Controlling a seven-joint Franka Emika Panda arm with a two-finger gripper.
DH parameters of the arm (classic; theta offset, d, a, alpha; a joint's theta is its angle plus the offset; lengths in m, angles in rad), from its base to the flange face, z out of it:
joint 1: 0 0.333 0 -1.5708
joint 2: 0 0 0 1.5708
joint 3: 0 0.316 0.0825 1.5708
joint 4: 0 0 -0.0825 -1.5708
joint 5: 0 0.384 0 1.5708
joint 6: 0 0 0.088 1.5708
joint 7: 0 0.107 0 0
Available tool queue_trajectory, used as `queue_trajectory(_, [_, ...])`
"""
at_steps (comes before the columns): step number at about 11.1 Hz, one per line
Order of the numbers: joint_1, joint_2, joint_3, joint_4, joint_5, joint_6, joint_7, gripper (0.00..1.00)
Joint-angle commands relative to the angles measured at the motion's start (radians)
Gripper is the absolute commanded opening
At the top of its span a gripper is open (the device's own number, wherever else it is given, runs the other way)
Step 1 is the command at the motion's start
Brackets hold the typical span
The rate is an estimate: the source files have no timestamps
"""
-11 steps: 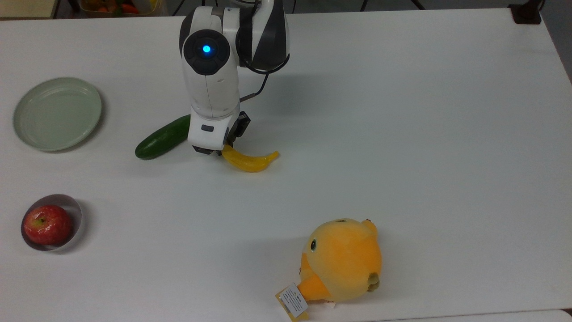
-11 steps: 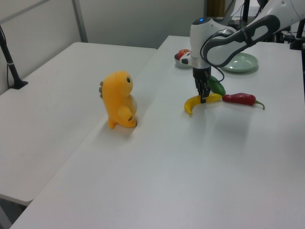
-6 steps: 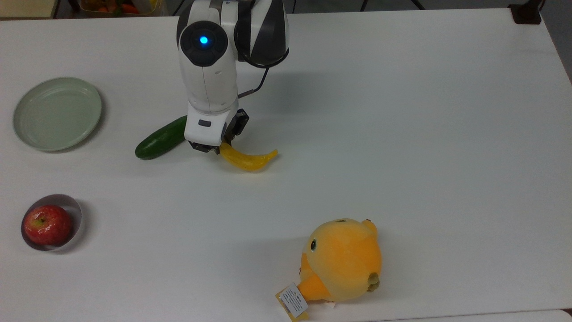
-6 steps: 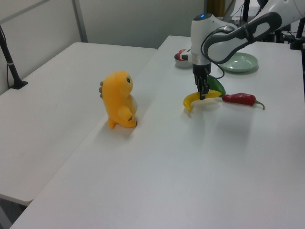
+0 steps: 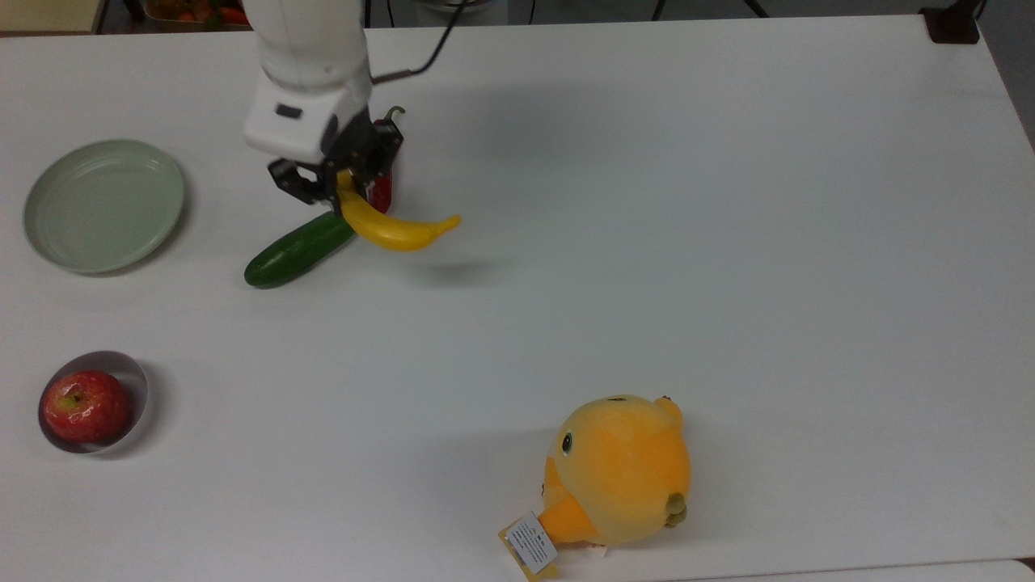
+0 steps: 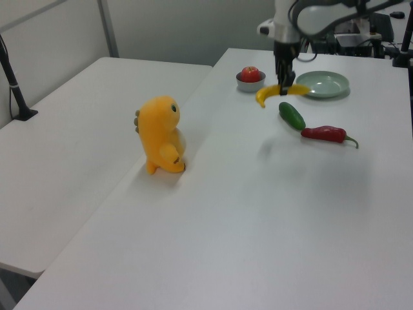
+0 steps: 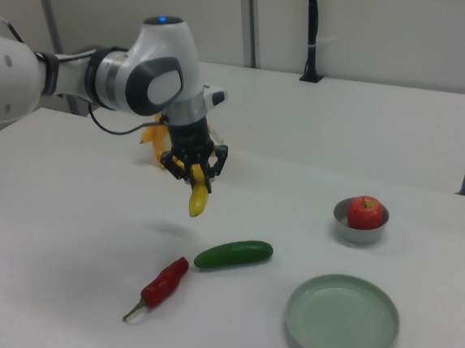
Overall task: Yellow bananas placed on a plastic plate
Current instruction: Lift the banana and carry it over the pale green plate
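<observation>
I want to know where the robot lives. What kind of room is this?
Probably a robot lab: a robot arm works over plain white tables, carrying a banana among practice props like a plush toy.

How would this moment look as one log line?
gripper: shut on banana | banana: lifted off table | plate: empty | phase: carrying

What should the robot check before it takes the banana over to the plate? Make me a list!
1. Banana held by the gripper: ok, pinched near its middle.
2. Banana off the table: ok, its shadow lies apart from it on the table.
3. Plate free: ok, nothing on it.
4. Banana hangs above the cucumber and chili: ok in the right view.
5. Grip firm enough for the trip: cannot tell; both ends stick out sideways.
6. Apple out of the way: ok, in its bowl.
</observation>
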Motion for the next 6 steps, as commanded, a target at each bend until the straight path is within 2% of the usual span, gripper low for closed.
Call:
queue_trajectory(1, [-0.074,-0.056,0.003,0.015,-0.002,-0.059,-0.070,0.18])
queue_trajectory(4, [-0.179,-0.061,0.001,0.028,0.000,-0.058,-0.208,0.18])
queue_trajectory(6, [-0.257,-0.056,-0.005,0.028,0.000,-0.050,-0.355,0.18])
